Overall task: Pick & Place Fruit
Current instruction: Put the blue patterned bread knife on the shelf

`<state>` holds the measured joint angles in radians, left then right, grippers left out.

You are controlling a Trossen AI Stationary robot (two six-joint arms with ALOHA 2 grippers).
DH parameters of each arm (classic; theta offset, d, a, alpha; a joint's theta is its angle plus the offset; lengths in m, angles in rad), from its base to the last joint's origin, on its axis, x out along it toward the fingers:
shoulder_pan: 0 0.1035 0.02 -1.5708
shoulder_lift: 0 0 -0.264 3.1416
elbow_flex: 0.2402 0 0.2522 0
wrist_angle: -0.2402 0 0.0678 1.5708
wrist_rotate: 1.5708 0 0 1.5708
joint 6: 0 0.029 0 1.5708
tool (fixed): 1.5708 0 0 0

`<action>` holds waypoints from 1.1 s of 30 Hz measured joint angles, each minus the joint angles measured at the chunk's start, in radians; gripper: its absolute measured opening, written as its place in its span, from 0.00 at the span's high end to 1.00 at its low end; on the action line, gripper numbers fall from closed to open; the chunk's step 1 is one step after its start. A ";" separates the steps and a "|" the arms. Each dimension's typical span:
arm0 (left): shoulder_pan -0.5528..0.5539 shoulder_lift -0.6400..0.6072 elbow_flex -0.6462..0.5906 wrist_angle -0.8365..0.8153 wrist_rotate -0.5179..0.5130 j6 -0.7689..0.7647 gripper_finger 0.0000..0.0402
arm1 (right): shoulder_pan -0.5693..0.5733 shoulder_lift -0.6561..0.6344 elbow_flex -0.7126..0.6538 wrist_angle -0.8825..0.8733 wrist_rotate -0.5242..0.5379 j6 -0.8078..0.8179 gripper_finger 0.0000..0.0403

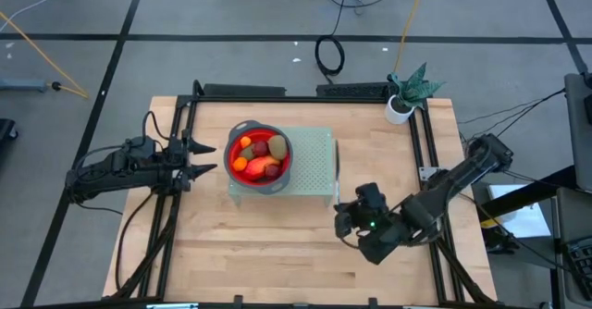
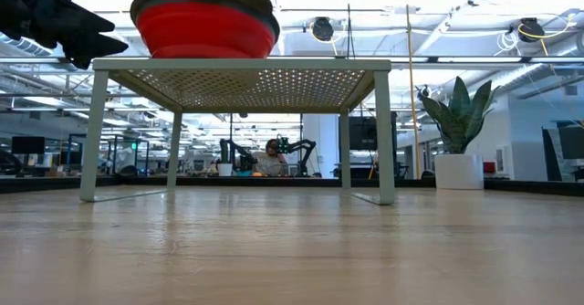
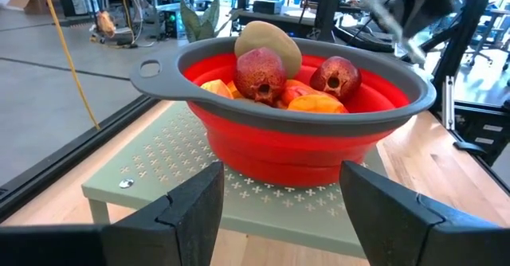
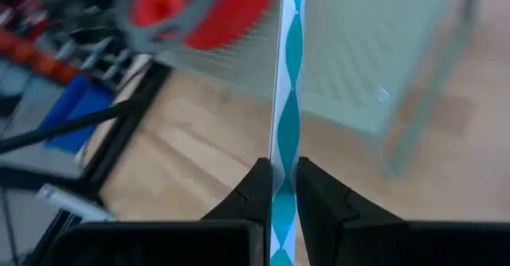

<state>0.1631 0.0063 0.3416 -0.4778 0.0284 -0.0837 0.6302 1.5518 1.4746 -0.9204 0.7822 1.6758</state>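
Observation:
Several fruit (image 1: 259, 155), red, orange and olive-brown, lie heaped in a red bowl (image 1: 282, 166) with a grey rim. The bowl stands on a pale green perforated stand (image 1: 314, 161) mid-table. My left gripper (image 1: 205, 158) waits open at the stand's left, level with the bowl (image 3: 319, 138), its fingers (image 3: 199, 202) apart and bare. My right gripper (image 1: 347, 215) hangs near the stand's near right corner. It is shut on a slim silver-and-blue knife (image 4: 287, 99), which reaches out past the fingers toward the stand and bowl (image 4: 215, 11). My right gripper pinches the knife between its two fingers (image 4: 255, 190). Their tips close on the blue-patterned strip (image 4: 280, 188) from either side. The fingers lie along the knife, which sticks straight out beyond them, over the stand's edge and clear of the table. The held end shows between the fingers.
A potted plant (image 1: 407, 96) stands at the table's far right corner. Black frame rails (image 1: 421, 152) run along the left and right sides. Bare wood (image 1: 268, 253) lies between the stand and the near edge. In the low view the stand's legs (image 2: 385, 131) rise from the tabletop.

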 joint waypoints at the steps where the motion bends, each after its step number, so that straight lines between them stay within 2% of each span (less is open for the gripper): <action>1: 0.000 0.000 0.000 0.000 0.000 0.000 0.38 | -0.005 -0.014 0.000 0.034 0.006 -0.071 0.93; 4: 0.000 0.000 0.000 0.000 0.000 -0.002 0.38 | -0.038 -0.059 0.000 0.112 0.003 -0.245 0.93; 7: 0.000 0.000 0.000 0.002 -0.001 -0.017 0.38 | -0.097 -0.101 0.000 0.179 -0.025 -0.342 0.93; 14: 0.000 0.000 0.000 0.001 -0.001 -0.030 0.38 | -0.313 -0.135 0.002 0.297 -0.285 -0.452 0.93; 17: 0.000 0.000 0.000 0.001 -0.001 -0.034 0.38 | -0.398 -0.131 0.002 0.289 -0.382 -0.429 0.93; 22: 0.000 0.000 0.000 0.001 -0.001 -0.044 0.38 | -0.487 -0.121 0.000 0.291 -0.473 -0.362 0.93; 33: 0.000 0.000 0.000 0.001 -0.002 -0.051 0.38 | -0.517 -0.063 0.001 0.248 -0.579 -0.252 0.93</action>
<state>0.1631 0.0063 0.3416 -0.4770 0.0269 -0.1345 0.1127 1.4884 1.4760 -0.6720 0.2033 1.4235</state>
